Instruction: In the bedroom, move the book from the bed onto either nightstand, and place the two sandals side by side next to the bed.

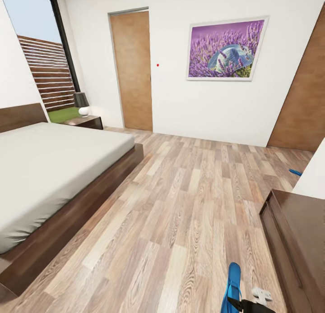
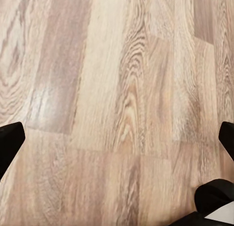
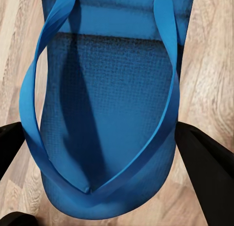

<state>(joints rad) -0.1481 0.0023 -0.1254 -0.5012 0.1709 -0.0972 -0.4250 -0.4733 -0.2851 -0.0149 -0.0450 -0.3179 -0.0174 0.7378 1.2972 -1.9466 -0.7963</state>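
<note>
One bright blue sandal [image 1: 233, 283] hangs in front of me above the wood floor, with my right gripper [image 1: 244, 304] shut on it. The right wrist view has its sole and toe straps [image 3: 107, 104] close up, between the two black fingers [image 3: 202, 160]. A second sandal [image 1: 295, 172] pokes out on the floor at the far right, partly hidden by a white edge. The bed [image 1: 49, 168] with its off-white mattress lies at the left. The nightstand [image 1: 85, 121] stands beyond it. My left gripper [image 2: 117, 138] is open over bare floor. The book is out of view.
A long dark wooden cabinet [image 1: 298, 241] stands close on my right. A lamp [image 1: 82, 103] sits on the nightstand. Brown doors [image 1: 133, 69] and a lavender picture [image 1: 225, 49] are on the far wall. Wood floor [image 1: 180, 204] stretches between bed and cabinet.
</note>
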